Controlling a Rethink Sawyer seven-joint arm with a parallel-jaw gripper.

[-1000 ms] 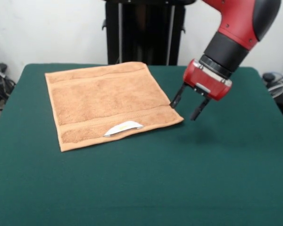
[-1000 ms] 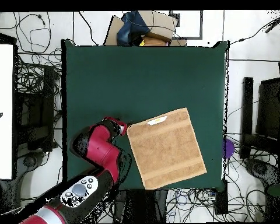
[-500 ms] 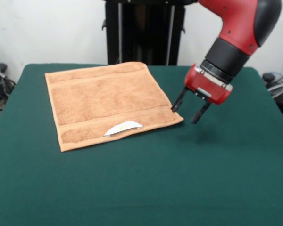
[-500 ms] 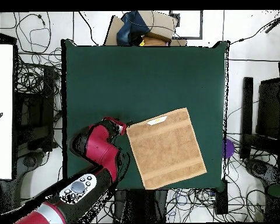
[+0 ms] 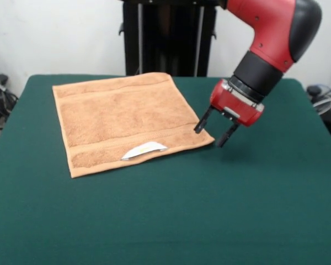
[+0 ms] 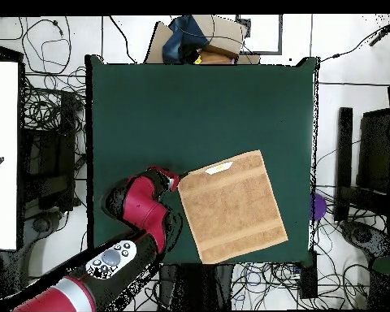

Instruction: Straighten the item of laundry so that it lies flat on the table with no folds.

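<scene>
While the red and black arm [image 5: 267,38] reaches down over the dark green surface [image 5: 171,215], its tool [image 5: 209,131] hangs just beside one corner of the towel, the two dark fingers spread apart and holding nothing. One fingertip [image 5: 198,128] sits over the towel's edge from where the front camera looks; whether it touches the cloth I cannot tell.

Laid open, the tan towel [image 5: 127,121] sits toward the far side of the surface, turned a little askew to its edges. It looks flat, with woven bands across it and a small white label [image 5: 144,149] curling up at the near border. Seen from above, the towel [image 6: 231,206] lies close to the edge of the surface [image 6: 198,106] where the arm [image 6: 141,215] stands, and nothing else rests on the green top.

Round about, tangled black cables [image 6: 48,106] cover the pale floor on both sides. A white panel [image 6: 2,154] stands at one side, dark equipment [image 6: 365,171] at the other, and a heap of brown and blue things [image 6: 200,36] lies beyond the far edge. Behind the arm, in the front view, a black stand [image 5: 168,36] rises against a white wall [image 5: 55,33].
</scene>
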